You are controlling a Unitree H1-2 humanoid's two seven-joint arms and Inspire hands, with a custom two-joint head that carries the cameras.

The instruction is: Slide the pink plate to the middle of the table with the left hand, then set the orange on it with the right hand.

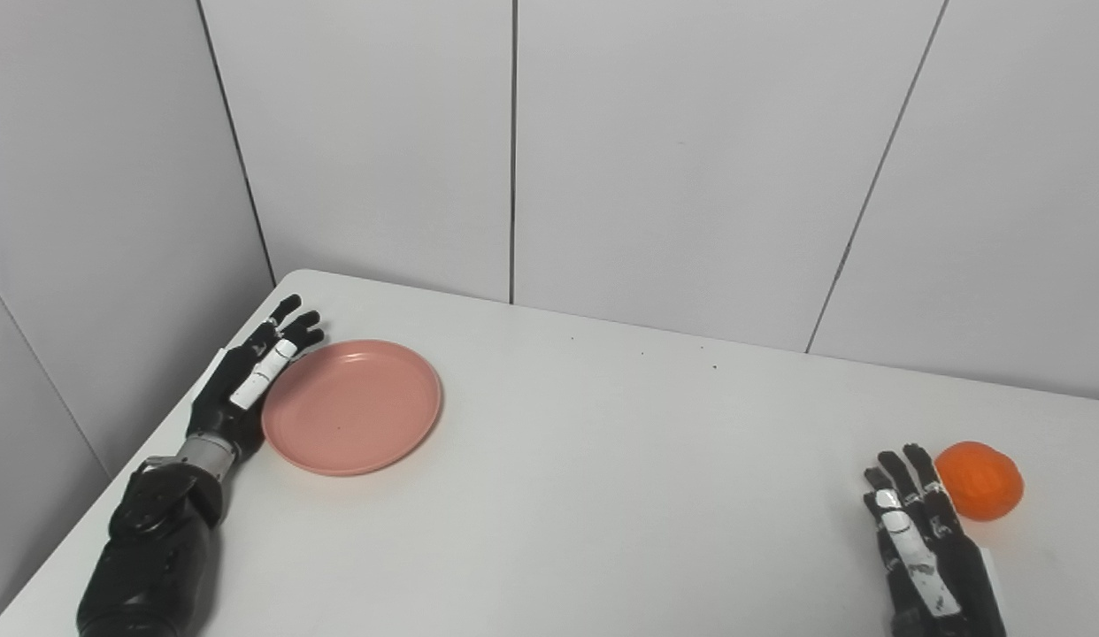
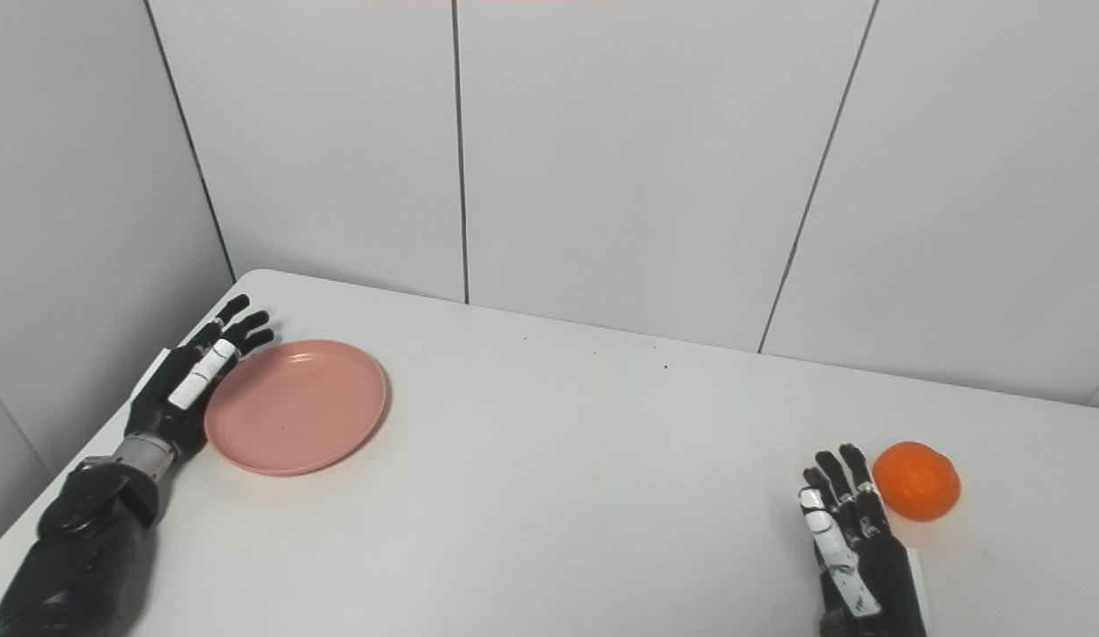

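Right robot hand (image 1: 926,540): fingers spread, empty, just beside orange (image 1: 980,479). Left robot hand (image 1: 249,376): fingers spread, against pink plate (image 1: 355,407) rim on tabletop (image 1: 603,495).

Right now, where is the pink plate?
The pink plate lies flat near the table's far left corner, not yet in the middle. The open left hand rests against its left rim.

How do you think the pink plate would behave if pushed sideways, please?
The pink plate looks rigid and shallow, so it would probably slide flat across the smooth white table without tipping. It seems light, so it might overshoot or rotate.
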